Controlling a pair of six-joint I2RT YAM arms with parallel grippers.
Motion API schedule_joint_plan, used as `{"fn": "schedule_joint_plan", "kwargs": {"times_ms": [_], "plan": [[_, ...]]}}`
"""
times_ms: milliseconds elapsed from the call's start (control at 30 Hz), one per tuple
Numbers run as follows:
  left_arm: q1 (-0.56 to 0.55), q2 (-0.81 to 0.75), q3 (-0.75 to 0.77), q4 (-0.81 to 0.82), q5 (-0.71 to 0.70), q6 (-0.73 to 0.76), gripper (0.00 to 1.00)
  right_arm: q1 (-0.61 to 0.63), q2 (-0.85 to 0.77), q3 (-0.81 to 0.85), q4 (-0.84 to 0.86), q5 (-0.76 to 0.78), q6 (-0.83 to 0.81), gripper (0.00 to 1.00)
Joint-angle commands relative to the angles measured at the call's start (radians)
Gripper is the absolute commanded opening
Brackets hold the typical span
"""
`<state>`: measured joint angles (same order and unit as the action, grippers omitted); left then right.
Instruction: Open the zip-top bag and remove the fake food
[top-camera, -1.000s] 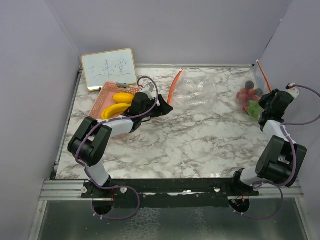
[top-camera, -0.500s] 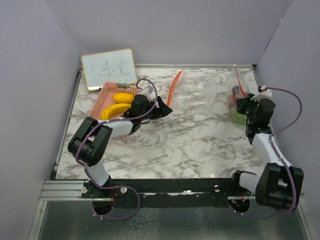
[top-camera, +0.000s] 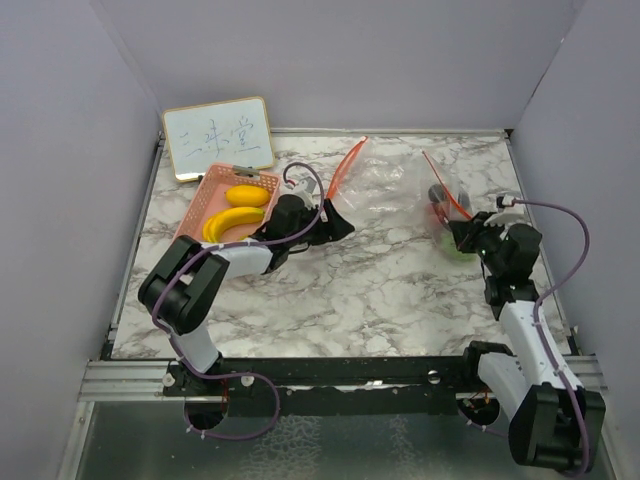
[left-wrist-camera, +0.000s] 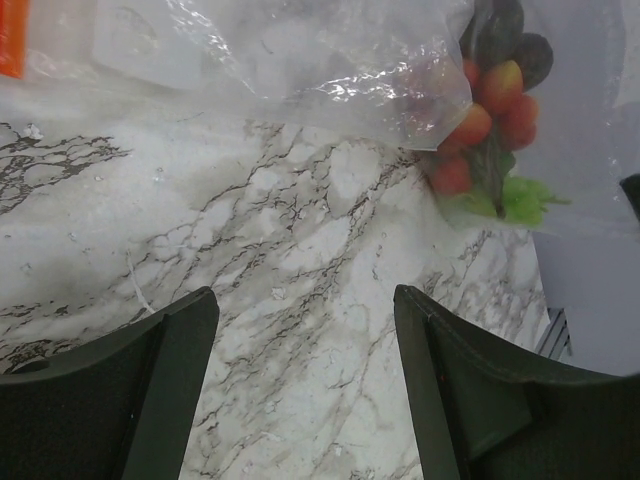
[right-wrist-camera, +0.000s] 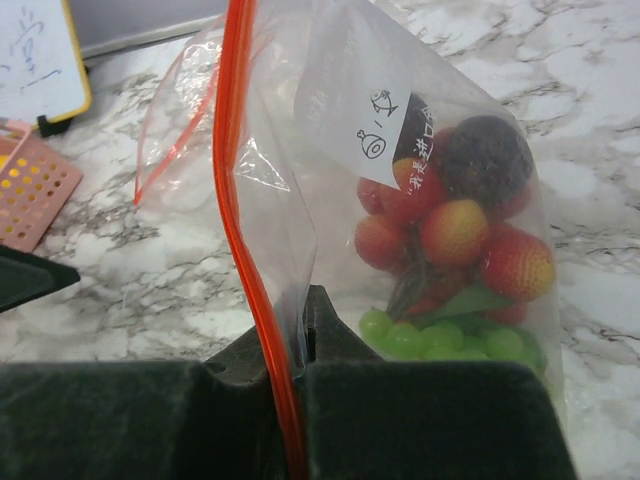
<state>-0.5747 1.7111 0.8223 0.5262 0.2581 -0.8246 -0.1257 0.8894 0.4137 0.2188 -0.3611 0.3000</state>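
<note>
At the right of the marble tabletop (top-camera: 380, 290), the zip-top bag (right-wrist-camera: 330, 130) is pinched at its orange seal (right-wrist-camera: 232, 200) by the right gripper (right-wrist-camera: 300, 330), jaws clenched, so the left gripper (left-wrist-camera: 305, 330), jaws released and empty, should take the opposite lip without spilling the plastic berries (right-wrist-camera: 450, 230) inside.

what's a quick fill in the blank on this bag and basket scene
1. The right gripper is shut on the ___ zip strip of the zip-top bag.
2. The left gripper hangs ___ over the marble table, holding nothing.
3. The ___ basket holds yellow fake food.

Missing words: orange; open; pink
</note>
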Motion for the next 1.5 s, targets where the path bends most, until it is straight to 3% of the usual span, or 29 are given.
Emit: {"fn": "schedule_joint_plan", "kwargs": {"times_ms": [0,167,367,533,667,767,867,1033,1167,1333,1467], "plan": [[-0.007,-0.002,0.007,0.032,-0.051,-0.005,0.73,0.009,-0.128,0.043,-0.14,-0.115,-0.004,0.01],[-0.007,0.04,0.064,0.021,-0.03,-0.008,0.73,0.009,-0.188,0.156,-0.255,-0.222,-0.038,0.01],[-0.004,-0.059,0.059,-0.007,-0.101,0.068,0.76,0.009,-0.149,0.218,-0.264,-0.434,-0.016,0.01],[0.037,-0.078,0.018,0.18,-0.008,0.111,0.79,0.009,-0.126,0.241,-0.237,-0.571,0.018,0.01],[0.072,-0.077,-0.006,0.349,0.086,0.118,0.84,0.009,-0.105,0.246,-0.134,-0.719,0.101,0.01],[0.076,-0.079,-0.075,0.622,0.204,0.159,0.91,0.009,-0.067,0.233,-0.003,-0.796,0.194,0.01],[0.078,-0.071,-0.078,0.701,0.278,0.177,0.99,0.009,-0.025,0.217,0.137,-0.836,0.282,0.01],[0.079,-0.052,-0.092,0.776,0.353,0.187,0.99,0.02,0.073,0.218,0.364,-0.908,0.427,0.01],[0.079,0.017,-0.073,0.849,0.426,0.167,0.99,0.024,0.137,0.21,0.394,-0.923,0.439,0.01],[0.084,0.168,-0.038,1.115,0.526,0.014,0.99,0.025,0.15,0.173,0.627,-0.965,0.594,0.01],[0.084,0.224,-0.016,1.238,0.543,-0.055,0.99,0.026,0.132,0.196,0.659,-0.971,0.613,0.01]]}}
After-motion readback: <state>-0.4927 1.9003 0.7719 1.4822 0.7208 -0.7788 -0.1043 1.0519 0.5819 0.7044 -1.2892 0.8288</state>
